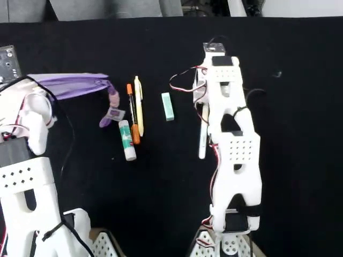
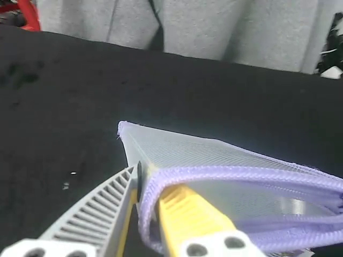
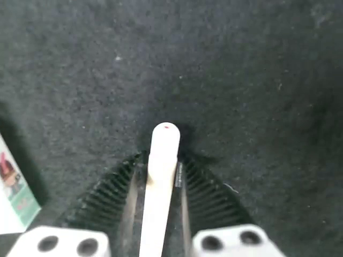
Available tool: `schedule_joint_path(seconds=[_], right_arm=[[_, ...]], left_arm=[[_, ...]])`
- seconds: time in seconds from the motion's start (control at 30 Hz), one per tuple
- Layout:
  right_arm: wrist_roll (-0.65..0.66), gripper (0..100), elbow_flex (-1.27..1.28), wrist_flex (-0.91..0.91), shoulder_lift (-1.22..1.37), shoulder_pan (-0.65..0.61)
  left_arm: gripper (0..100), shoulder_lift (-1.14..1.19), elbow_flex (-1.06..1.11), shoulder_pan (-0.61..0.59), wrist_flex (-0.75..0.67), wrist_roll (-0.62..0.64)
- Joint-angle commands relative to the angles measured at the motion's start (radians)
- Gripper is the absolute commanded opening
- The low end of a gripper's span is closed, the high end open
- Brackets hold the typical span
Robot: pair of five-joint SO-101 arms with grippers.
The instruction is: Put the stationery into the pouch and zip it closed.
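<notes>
1 translucent pouch (image 2: 225, 155), purple-trimmed

The high view hangs fixed above the black cloth-covered table (image 1: 300, 107), looking steeply down from the near side toward the far edge, wide enough to take in the whole work area. The left wrist view rides just behind the left gripper (image 2: 149, 182), very near, facing low across the cloth toward pale grey fabric (image 2: 214, 27) beyond the table. With the high view it shares the translucent ribbed pouch with a purple zip edge (image 2: 225, 160). The right wrist view looks almost straight down, close over the right gripper (image 3: 161, 160), and shares the slim white pen (image 3: 163, 144) with the high view.
</notes>
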Motion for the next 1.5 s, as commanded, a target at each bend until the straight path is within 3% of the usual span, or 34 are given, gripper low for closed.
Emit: schedule_joint_path(seconds=[0.0, 0.3, 0.67, 1.0, 1.2, 1.47], right_arm=[[0.048, 1.1, -0.099, 0.066, 0.004, 0.011], [0.051, 1.1, -0.476, 0.276, -0.002, 0.094], [0.043, 1.1, -0.424, 0.275, -0.265, 0.078], [0.044, 1.1, -0.211, 0.273, -0.696, -0.109], [0.043, 1.5, 0.099, 0.229, -0.739, -0.048], [-0.041, 1.5, 0.527, -0.112, -0.596, 0.046]], left_arm=[[3, -0.06, -0.024, 0.048, -0.026, 0.043], [3, -0.184, -0.015, 0.051, 0.031, 0.046], [3, -0.186, 0.039, 0.05, 0.021, 0.04], [3, -0.186, 0.124, 0.05, -0.057, 0.038], [3, -0.186, 0.124, 0.042, -0.057, 0.037], [3, -0.186, 0.124, 0.048, -0.057, -0.014]])
